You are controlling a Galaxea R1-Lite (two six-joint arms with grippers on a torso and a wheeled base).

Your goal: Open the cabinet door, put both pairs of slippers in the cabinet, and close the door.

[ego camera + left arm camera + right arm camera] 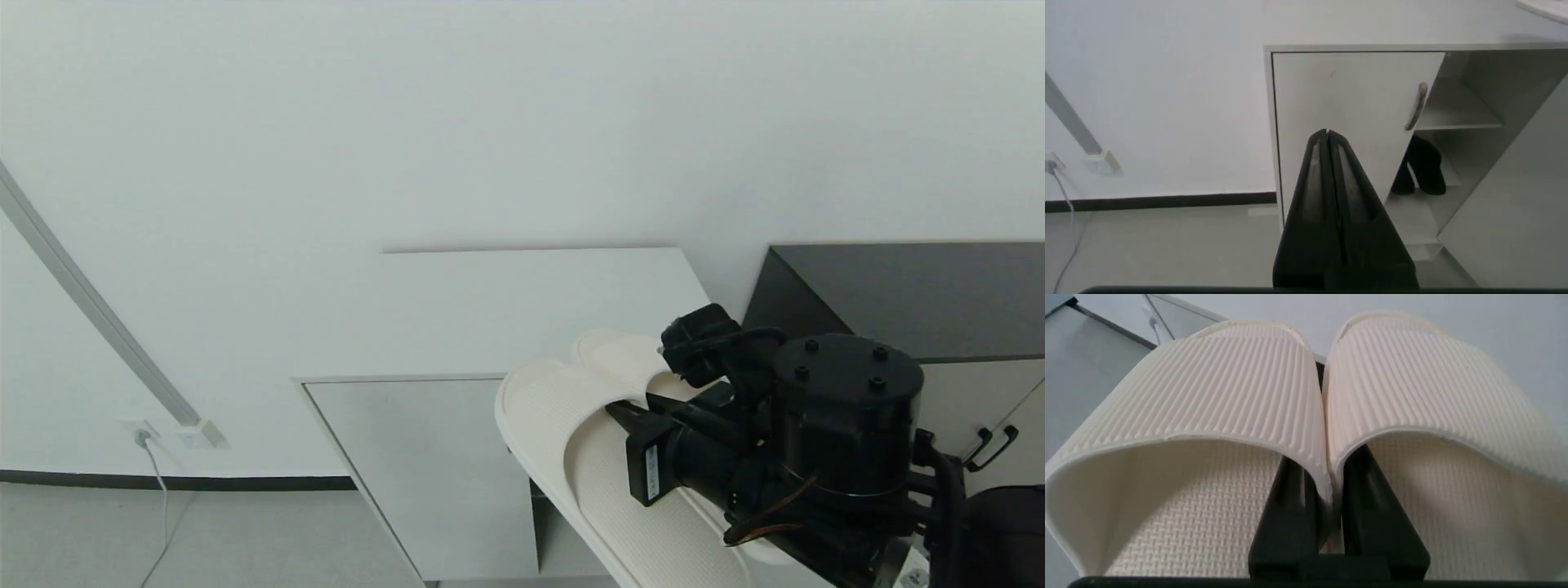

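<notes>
**Operator:** Report the container and its contents

**Unit:** The white rectangular board cabinet (531, 302) has its flat white door (1355, 114) shut and is open to the right of it, with the curved metal handle (1417, 106) at the door's free edge. Inside, a white shelf (1462, 114) divides the space. In the compartment below that shelf, a pair of dark shoes (1421, 167) stands upright on the floor of the cabinet.

**Operator:** Report hand state

**Unit:** My right gripper (1327, 490) is clamped on the pair of cream ribbed foam slippers (1233, 400). Its fingers pinch the inner edges of both soles together, between the two straps. The slippers lie side by side, touching, and are held in the air outside the cabinet, near its top front edge. My left gripper (1327, 139) is closed finger against finger with nothing between them. It points toward the shut door and is apart from it
</notes>
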